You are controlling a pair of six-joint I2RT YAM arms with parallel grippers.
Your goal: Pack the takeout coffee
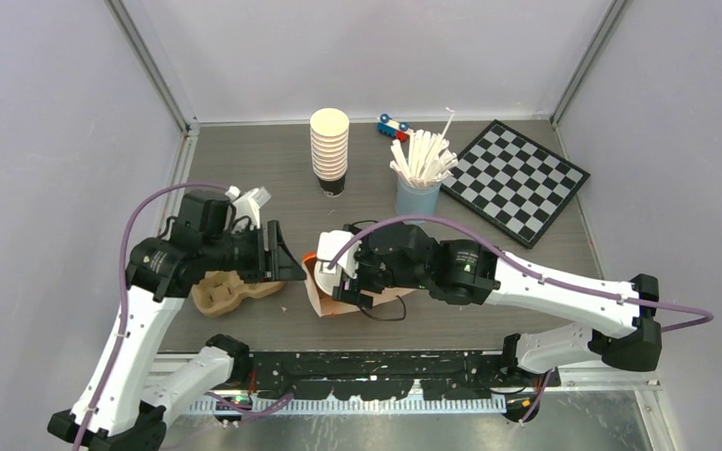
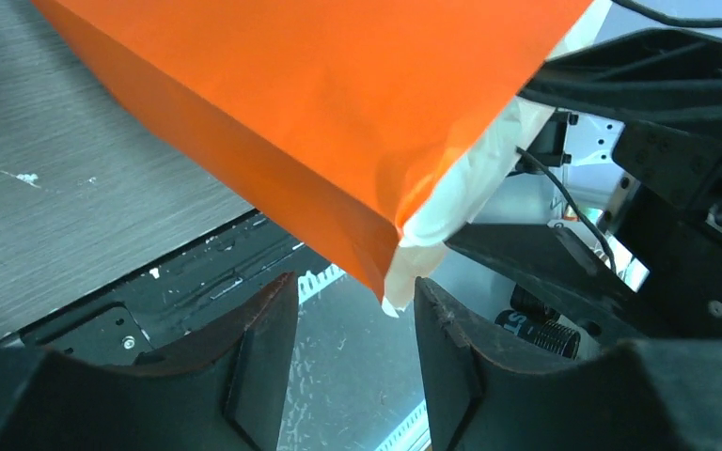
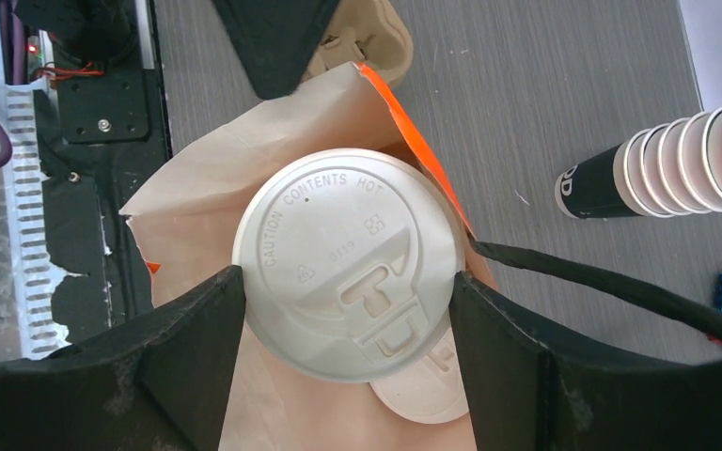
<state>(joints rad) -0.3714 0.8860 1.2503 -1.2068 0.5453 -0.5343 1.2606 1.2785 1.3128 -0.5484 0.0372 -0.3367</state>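
Note:
In the right wrist view, a takeout coffee cup with a white sip lid (image 3: 348,263) sits between my right gripper's (image 3: 348,315) fingers, which press on both sides of the lid. It hangs in the mouth of an orange paper bag (image 3: 197,207). A second white lid (image 3: 428,385) lies deeper inside the bag. My left gripper (image 2: 353,366) stands open just under the bag's orange corner (image 2: 338,122), with nothing between its fingers. From above, the left gripper (image 1: 282,258) is beside the bag (image 1: 324,299), and the right gripper (image 1: 343,272) is over it.
A brown cardboard cup carrier (image 1: 226,293) lies under the left arm. At the back stand a tall stack of lidless cups (image 1: 329,146), a light-blue cup of white sticks (image 1: 418,193), a small toy car (image 1: 393,125) and a checkerboard (image 1: 515,178).

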